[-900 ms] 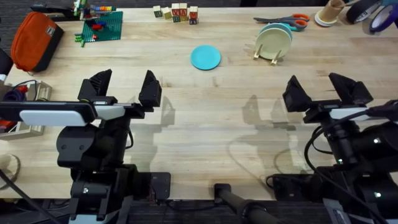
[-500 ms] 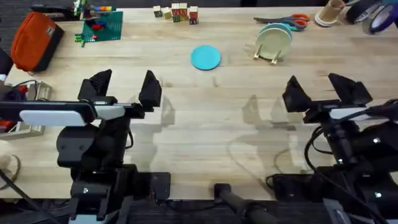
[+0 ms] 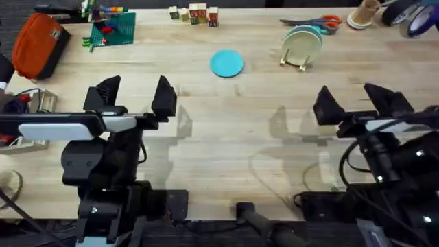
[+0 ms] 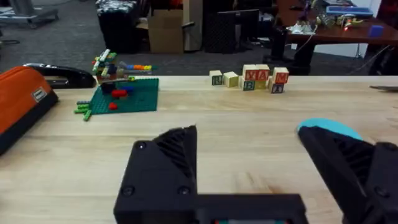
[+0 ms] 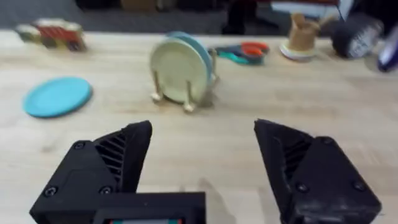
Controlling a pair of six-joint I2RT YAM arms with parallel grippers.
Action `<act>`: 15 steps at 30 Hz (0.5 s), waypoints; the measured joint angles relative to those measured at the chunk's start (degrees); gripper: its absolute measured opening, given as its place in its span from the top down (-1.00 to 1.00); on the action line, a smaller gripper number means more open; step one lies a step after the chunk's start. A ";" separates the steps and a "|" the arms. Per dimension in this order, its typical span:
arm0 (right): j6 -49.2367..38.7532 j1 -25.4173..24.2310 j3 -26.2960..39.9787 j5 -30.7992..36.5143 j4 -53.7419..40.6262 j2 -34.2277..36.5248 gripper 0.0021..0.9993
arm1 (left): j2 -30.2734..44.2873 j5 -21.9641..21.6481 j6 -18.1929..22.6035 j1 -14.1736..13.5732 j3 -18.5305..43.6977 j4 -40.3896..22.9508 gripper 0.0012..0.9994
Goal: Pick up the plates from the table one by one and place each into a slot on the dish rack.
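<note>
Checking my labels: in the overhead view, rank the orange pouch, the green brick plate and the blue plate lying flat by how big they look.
1. Orange pouch
2. Green brick plate
3. Blue plate, though it looks close in size to the brick plate.

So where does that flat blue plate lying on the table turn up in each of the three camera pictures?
Overhead: the blue plate lies flat at upper middle, left of the dish rack.
Left wrist: just its edge peeks above the camera's own dark finger at the right.
Right wrist: it lies at the left, left of the rack.
Shared landmark: the lettered wooden blocks beyond the plate.
</note>
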 joint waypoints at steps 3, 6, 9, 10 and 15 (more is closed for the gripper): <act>-0.49 0.00 2.93 3.13 -5.46 0.73 -0.99 | 0.75 -0.45 -0.06 0.00 1.27 -2.03 -0.99; -0.83 0.00 6.17 5.47 -6.40 3.48 -0.99 | 4.11 -0.63 -0.23 0.00 4.66 -4.49 -0.99; -0.95 0.00 10.35 6.54 -6.34 7.50 -0.99 | 9.74 -0.65 -0.25 0.00 9.36 -5.13 -0.98; -1.05 0.00 11.89 6.70 -6.41 9.20 -0.99 | 12.01 -0.64 -0.28 0.00 11.09 -5.22 -0.98; -1.07 0.00 21.99 6.39 -11.29 20.64 -0.99 | 27.24 1.21 -0.42 0.00 21.76 -6.60 -0.98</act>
